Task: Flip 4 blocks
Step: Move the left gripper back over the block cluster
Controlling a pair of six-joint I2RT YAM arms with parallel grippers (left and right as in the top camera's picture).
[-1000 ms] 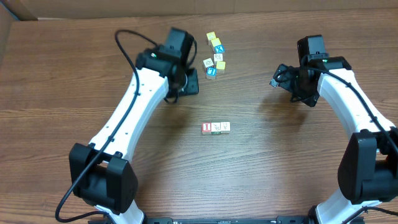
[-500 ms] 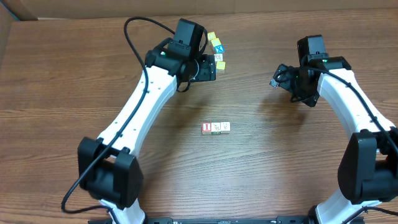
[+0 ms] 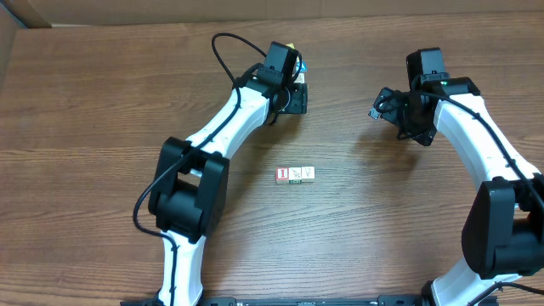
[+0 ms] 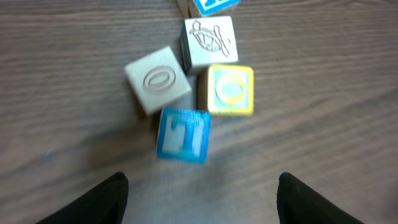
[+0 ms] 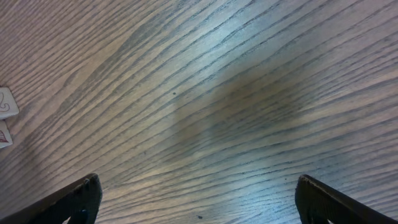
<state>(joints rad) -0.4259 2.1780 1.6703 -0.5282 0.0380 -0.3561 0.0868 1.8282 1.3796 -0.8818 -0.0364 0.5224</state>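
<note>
The left tool (image 4: 201, 198) hovers over a cluster of blocks at the far side of the desk (image 3: 102, 127). It is released, with its fingers spread wide and nothing between them. Directly ahead of the fingers lies a blue block (image 4: 183, 135). Beyond it, packed close, sit a cream block (image 4: 158, 79) with an oval mark, a yellow-framed block (image 4: 229, 90) and a white block (image 4: 209, 41) bearing a line drawing. The wide spread probably serves to straddle one block without disturbing its neighbours; which block is targeted cannot be determined. A row of three blocks (image 3: 295, 174), one red-framed, sits side by side at mid-desk, well apart from the cluster. The right tool (image 5: 198, 202) is likewise released and empty. It hangs over bare desk at the right, likely to keep clear of the working arm.
</note>
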